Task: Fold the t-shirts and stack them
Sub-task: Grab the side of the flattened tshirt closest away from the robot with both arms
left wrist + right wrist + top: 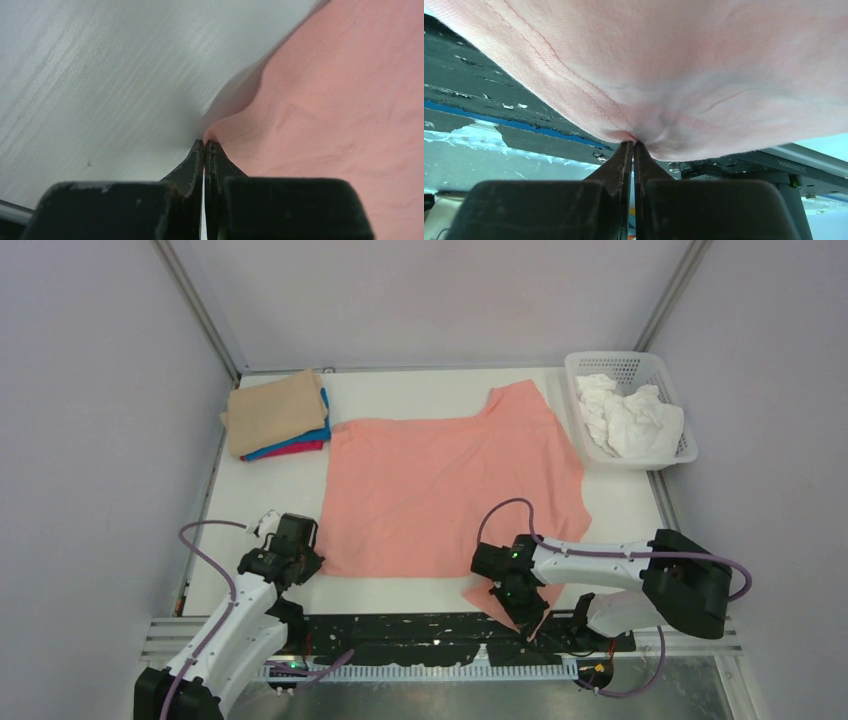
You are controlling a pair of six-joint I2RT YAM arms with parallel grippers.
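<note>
Left gripper (206, 145) and right gripper (633, 144) both pinching the shirt (440, 490); fold step starting.
Left gripper tips are pressed together on the shirt's edge, fabric puckered there. Right gripper clamps a hem corner that hangs over the near edge of the surface (260, 500). Rest of the shirt lies flat ahead of both. Stack (278, 418) far ahead of left gripper, basket (612, 357) far ahead of right. Next, probably: lift both together, carry the near edge forward, keep tension even. No readable writing.

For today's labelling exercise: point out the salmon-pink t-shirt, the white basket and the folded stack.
salmon-pink t-shirt (440, 490), top view, middle of its body.
white basket (620, 366), top view, far wall.
folded stack (272, 412), top view, tan top shirt.
</note>
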